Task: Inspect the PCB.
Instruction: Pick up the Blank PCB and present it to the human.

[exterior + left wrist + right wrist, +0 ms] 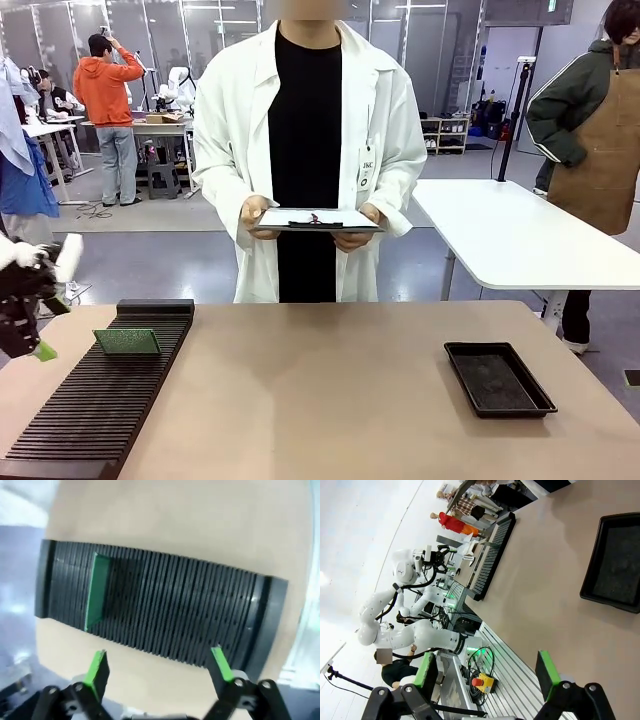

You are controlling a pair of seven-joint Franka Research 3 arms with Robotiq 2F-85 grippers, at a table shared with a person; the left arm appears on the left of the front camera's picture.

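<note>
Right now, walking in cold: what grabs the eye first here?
First, the green PCB stands on edge in a slot of the long black rack at the left of the table. On the far side, a person in a white coat holds a clipboard. A shallow black tray sits at the right, and the left gripper hangs open near the rack.

Nothing reads clearly; print on the coat badge (pixel 367 168) is too small.
</note>
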